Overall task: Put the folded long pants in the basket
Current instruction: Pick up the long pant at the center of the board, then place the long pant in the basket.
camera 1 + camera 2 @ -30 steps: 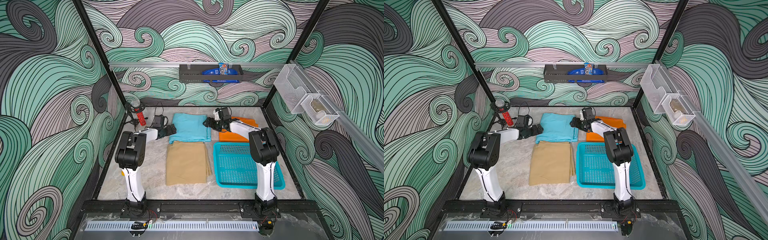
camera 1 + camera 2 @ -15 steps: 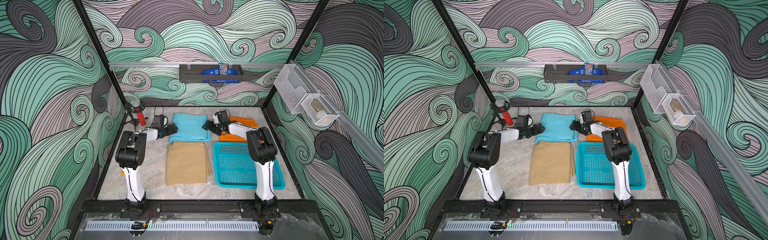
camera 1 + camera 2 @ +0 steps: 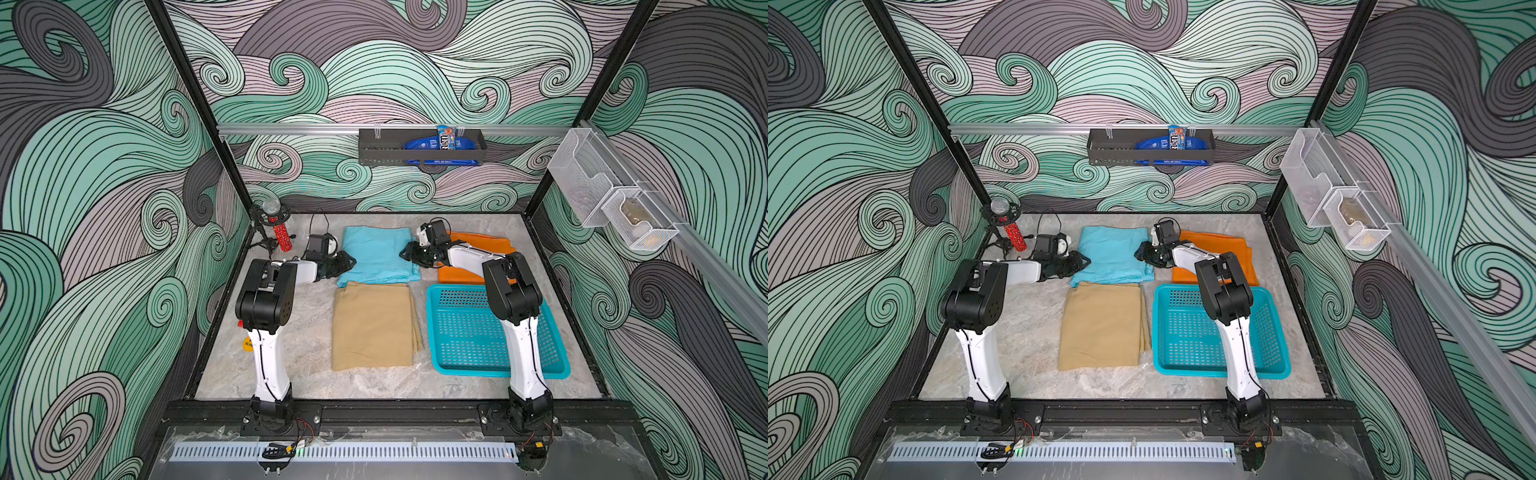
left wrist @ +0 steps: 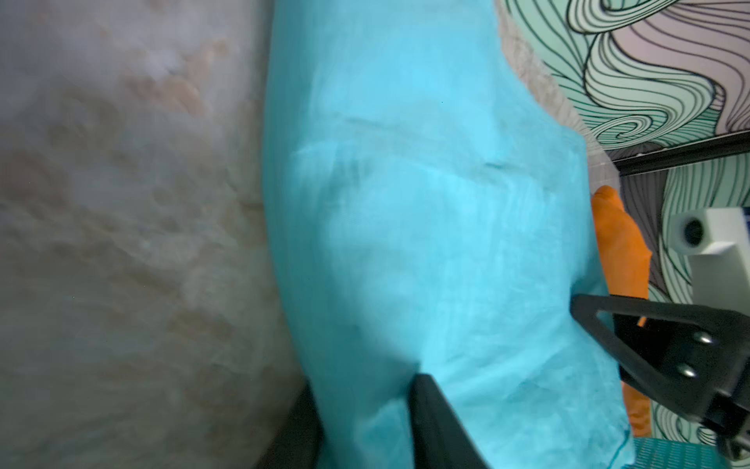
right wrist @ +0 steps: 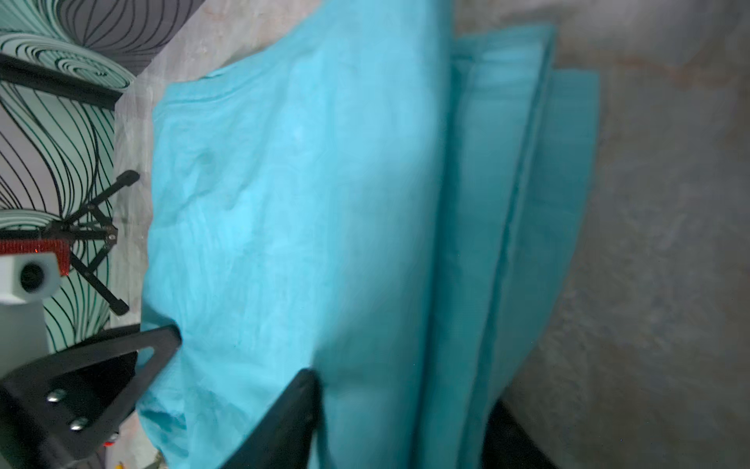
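Between the two grippers, flat on the table [image 3: 307, 340]: the light blue pants [image 3: 380, 253], one of three folded pairs. Pressed against one side edge, the left gripper [image 3: 347, 262]; against the opposite edge, the right gripper [image 3: 405, 252], each touching the cloth. Newly changed: both sets of jaws, spread wide a moment ago, now drawn in on the fabric. From the left wrist view, two dark fingers [image 4: 438, 422] nearly together, a thin edge of blue cloth nipped between. From the right wrist view, fingers [image 5: 284, 418] only partly closed, several stacked folds of the same cloth filling the gap; apparently gripping, though perhaps not yet firmly. Cloth not yet raised off the table. On the right gripper's other side, away from the blue cloth: the orange pants [image 3: 482, 243], not held. Back toward the arm bases from the left gripper: the tan pants [image 3: 372, 326], meeting the blue pair's near edge. Back toward the right arm's own base from its gripper: the basket [image 3: 430, 328], holding nothing. Meaning for the task: grasp apparently just made, two-handed lift and carry across to the basket likely next, all three pairs yet to go in.
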Robot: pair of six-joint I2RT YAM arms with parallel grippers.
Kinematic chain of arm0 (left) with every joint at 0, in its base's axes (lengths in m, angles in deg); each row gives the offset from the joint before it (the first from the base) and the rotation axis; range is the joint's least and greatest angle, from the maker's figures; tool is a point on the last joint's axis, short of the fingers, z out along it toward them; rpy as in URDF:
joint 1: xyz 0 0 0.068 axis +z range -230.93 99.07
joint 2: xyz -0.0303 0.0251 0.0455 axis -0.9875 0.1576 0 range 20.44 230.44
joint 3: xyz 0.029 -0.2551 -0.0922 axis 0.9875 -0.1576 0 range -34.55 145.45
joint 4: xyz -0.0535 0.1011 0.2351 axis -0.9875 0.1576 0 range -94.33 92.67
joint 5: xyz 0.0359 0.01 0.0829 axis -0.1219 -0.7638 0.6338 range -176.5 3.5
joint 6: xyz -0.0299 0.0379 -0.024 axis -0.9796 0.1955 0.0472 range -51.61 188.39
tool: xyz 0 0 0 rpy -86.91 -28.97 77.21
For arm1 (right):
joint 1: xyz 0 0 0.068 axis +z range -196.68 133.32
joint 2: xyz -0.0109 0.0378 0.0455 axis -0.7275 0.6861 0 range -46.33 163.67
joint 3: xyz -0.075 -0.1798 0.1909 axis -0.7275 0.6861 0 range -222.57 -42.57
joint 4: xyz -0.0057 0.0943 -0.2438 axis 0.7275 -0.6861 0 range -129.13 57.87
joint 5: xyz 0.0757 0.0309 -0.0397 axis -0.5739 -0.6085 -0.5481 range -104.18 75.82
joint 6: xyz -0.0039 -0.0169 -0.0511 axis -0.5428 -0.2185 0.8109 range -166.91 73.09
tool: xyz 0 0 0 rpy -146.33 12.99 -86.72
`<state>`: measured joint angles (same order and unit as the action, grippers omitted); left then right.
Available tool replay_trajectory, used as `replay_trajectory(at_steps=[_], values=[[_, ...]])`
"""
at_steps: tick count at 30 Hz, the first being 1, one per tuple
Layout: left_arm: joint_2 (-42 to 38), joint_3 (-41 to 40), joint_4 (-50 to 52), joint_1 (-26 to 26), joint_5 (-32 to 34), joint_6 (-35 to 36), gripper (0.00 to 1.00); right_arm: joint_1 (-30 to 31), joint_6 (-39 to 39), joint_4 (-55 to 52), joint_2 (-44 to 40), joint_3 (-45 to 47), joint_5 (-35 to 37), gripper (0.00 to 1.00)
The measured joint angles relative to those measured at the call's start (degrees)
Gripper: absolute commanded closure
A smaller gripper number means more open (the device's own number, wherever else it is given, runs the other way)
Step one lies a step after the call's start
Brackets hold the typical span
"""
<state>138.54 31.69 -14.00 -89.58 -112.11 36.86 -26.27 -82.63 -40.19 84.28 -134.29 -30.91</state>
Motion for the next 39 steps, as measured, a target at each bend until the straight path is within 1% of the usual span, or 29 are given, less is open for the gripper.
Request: replay_trajectory(at_steps=[4, 9, 15, 19, 22, 25, 28, 31, 34, 39], values=[[0.20, 0.37, -0.09, 0.00, -0.83, -0.28, 1.00, -0.11, -0.63, -0.37, 1.14, -2.03, -1.57, 1.00], [0.20, 1.57, 1.49, 0.00, -0.68, -0.81, 1.00, -0.13, -0.50, -1.77, 1.44, -3.74, -1.68, 1.00], [-0.04, 8.35, 6.97, -0.44, -0.59, -1.38, 1.00, -0.42, -0.50, -2.51, 0.94, -8.07, -2.36, 1.00], [-2.86, 12.09, 8.92, -1.97, -0.76, -1.40, 1.00, -1.27, -0.44, -2.91, -1.92, -8.74, -3.76, 1.00], [-7.15, 12.72, 9.73, -3.21, -0.81, -1.40, 1.00, -2.58, 1.01, -5.11, -6.34, -8.57, -4.50, 1.00], [-12.02, 12.70, 9.97, -4.44, -0.81, -1.36, 1.00, -4.00, 3.74, -7.69, -12.68, -7.08, -4.13, 1.00], [-16.79, 11.93, 9.90, -6.32, -0.81, -1.36, 1.00, -5.27, 6.84, -9.97, -20.52, -3.85, -3.06, 1.00], [-21.79, 9.22, 9.49, -9.25, -0.68, -1.53, 1.00, -6.38, 10.14, -13.68, -28.02, 0.04, -1.40, 1.00], [-25.92, 5.31, 8.31, -13.53, -0.04, -2.62, 1.00, -7.28, 12.79, -17.14, -34.56, 5.35, 0.61, 1.00], [-31.50, -1.53, 7.48, -24.39, 4.39, -5.18, 1.00, -9.49, 15.30, -25.40, -45.51, 15.56, 4.09, 1.00]])
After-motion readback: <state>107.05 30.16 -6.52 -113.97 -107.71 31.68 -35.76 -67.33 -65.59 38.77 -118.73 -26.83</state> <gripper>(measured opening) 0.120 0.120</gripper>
